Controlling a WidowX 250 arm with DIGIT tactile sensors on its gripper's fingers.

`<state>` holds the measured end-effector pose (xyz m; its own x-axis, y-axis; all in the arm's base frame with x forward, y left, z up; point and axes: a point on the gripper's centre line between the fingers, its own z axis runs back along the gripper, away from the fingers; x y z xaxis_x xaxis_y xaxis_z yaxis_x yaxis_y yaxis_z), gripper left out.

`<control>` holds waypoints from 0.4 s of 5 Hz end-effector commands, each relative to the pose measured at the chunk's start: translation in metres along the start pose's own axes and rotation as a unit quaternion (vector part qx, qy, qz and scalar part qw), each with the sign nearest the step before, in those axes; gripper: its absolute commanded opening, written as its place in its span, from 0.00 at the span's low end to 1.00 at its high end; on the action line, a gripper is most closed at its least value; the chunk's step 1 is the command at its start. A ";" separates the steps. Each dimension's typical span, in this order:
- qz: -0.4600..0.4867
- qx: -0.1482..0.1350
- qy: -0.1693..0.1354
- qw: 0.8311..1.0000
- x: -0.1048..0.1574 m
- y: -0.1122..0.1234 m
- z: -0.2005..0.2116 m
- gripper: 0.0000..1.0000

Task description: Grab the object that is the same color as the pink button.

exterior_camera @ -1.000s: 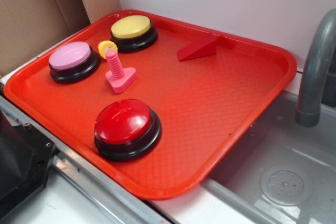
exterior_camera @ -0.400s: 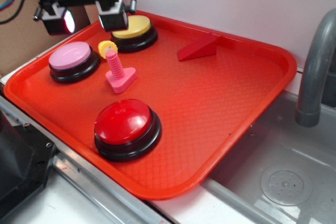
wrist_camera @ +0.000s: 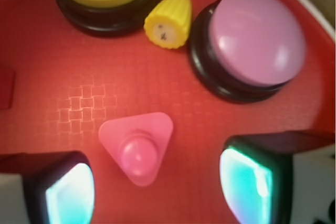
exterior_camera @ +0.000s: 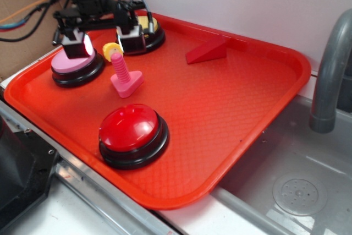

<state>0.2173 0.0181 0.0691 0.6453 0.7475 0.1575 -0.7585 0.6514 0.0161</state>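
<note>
We judge the pink bolt (wrist_camera: pixel 137 148), near the tray's (exterior_camera: pixel 231 108) back-left corner, light, rigid, perhaps slippery; the wide-open gripper (wrist_camera: pixel 152 187) should pinch its ribbed shaft.

The tool (exterior_camera: pixel 102 41) hides part of the yellow button (exterior_camera: pixel 147 31) in the exterior view. In the wrist view the picture's edge cuts the yellow button and the red wedge (wrist_camera: pixel 5 88).

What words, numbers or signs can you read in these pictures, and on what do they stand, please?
"4", possibly: a small dark mark on the flat end of the yellow nut, too blurred in the wrist view to be sure.
Nothing else: the buttons, the pink bolt, the red wedge and the tray show no readable text.
</note>
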 end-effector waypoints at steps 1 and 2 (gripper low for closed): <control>0.015 -0.003 -0.011 1.000 0.010 0.000 -0.014 1.00; 0.019 0.004 -0.021 1.000 0.009 0.001 -0.020 0.00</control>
<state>0.2228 0.0230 0.0452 0.6137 0.7689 0.1793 -0.7850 0.6186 0.0339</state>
